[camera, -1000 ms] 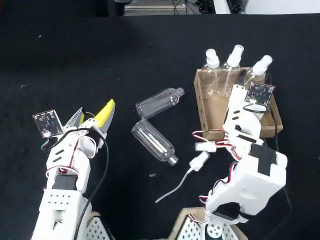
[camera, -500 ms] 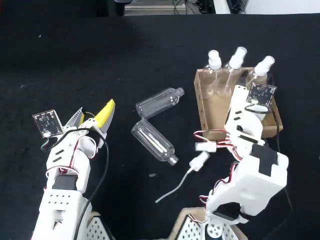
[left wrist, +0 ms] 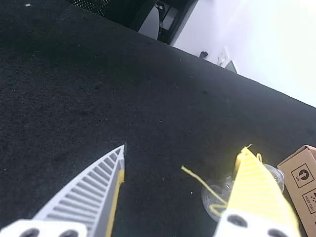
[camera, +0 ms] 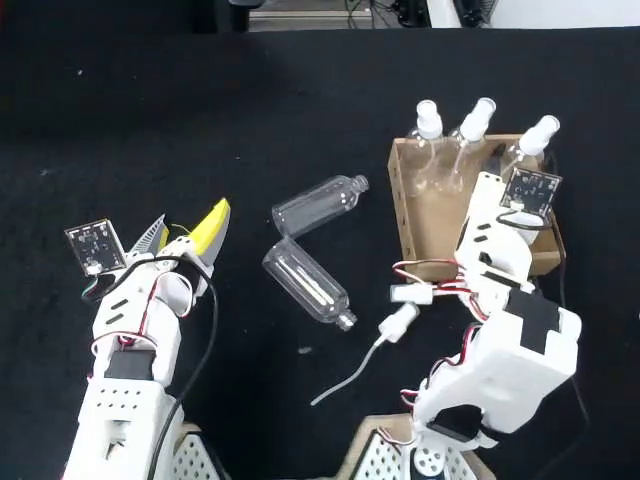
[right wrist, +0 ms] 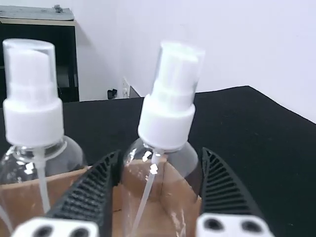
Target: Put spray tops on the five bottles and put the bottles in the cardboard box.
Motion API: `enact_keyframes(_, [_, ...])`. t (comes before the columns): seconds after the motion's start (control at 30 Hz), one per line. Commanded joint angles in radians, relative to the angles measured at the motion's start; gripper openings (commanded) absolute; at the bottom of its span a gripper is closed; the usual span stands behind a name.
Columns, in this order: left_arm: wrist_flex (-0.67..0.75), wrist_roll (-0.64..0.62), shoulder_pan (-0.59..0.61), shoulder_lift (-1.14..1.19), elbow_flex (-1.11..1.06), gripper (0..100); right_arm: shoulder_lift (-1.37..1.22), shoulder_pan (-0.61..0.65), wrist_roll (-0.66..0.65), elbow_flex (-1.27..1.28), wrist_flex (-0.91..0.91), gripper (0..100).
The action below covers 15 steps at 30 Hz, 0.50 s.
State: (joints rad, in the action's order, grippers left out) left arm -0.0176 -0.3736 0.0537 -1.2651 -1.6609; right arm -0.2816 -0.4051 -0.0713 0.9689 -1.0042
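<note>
Right fingers (right wrist: 89,192) straddle a near-upright bottle (right wrist: 160,168), top up, in the box (camera: 399,200); left fingers (left wrist: 94,192) apart.

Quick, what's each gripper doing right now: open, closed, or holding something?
Left gripper: open, holding nothing.
Right gripper: part open around the capped bottle standing in the cardboard box.

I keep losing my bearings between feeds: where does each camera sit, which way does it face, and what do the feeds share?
High view: fixed above, looking down on the black table; the left arm and right arm show.
Left wrist view: on the left arm's wrist, looking across the table past the open left hand, with its grey and yellow fingers.
Right wrist view: on the right wrist, facing the clear plastic spray-topped bottle that the right hand straddles.
Shared: the brown cardboard box appears in all three.
</note>
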Motion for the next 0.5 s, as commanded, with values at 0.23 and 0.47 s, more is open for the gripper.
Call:
enact_keyframes(0.23, [0.018, 0.006, -0.012, -0.008, -0.004, 33, 0.004, -0.009, -0.003, -0.005, -0.029, 27.6])
enact_keyframes(0.47, [0.018, 0.006, -0.012, -0.008, -0.004, 33, 0.01, -0.009, -0.003, -0.005, -0.029, 27.2])
